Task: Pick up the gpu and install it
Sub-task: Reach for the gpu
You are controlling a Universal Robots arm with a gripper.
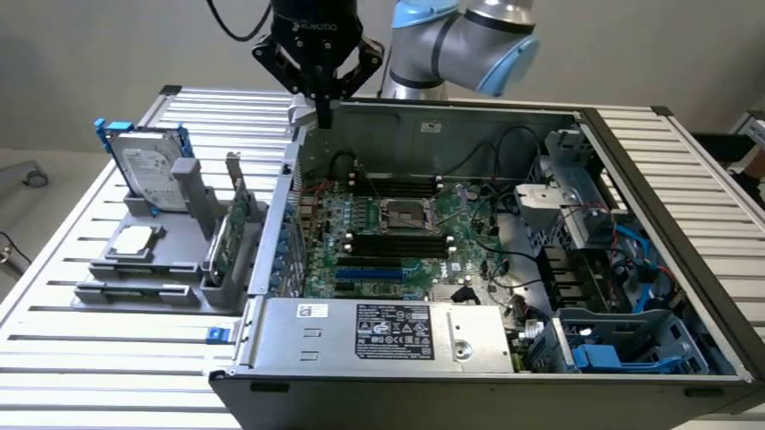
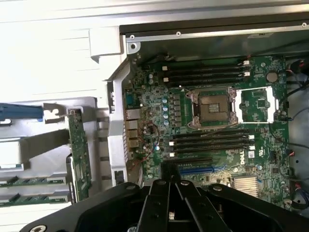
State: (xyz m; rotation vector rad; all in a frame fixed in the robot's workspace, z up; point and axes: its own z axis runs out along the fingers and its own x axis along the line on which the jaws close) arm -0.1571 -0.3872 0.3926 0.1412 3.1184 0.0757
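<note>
The gpu (image 1: 235,231) stands on edge in a grey holder (image 1: 143,288) at the exterior view's left, beside the open computer case. Its green board faces the case, and its silver bracket sticks up at the far end. In the wrist view the gpu (image 2: 78,154) appears as a narrow green strip outside the case wall. My gripper (image 1: 322,115) hangs high over the case's far left corner, well above and beyond the gpu. Its black fingers (image 2: 159,193) are pressed together, shut with nothing between them.
The open case holds a green motherboard (image 1: 395,235) with an empty CPU socket (image 2: 212,106) and blue slots (image 1: 373,269). A silver power supply (image 1: 382,331) lies at the near side. The holder also carries a hard drive in a blue frame (image 1: 150,166) and a small silver chip (image 1: 134,240).
</note>
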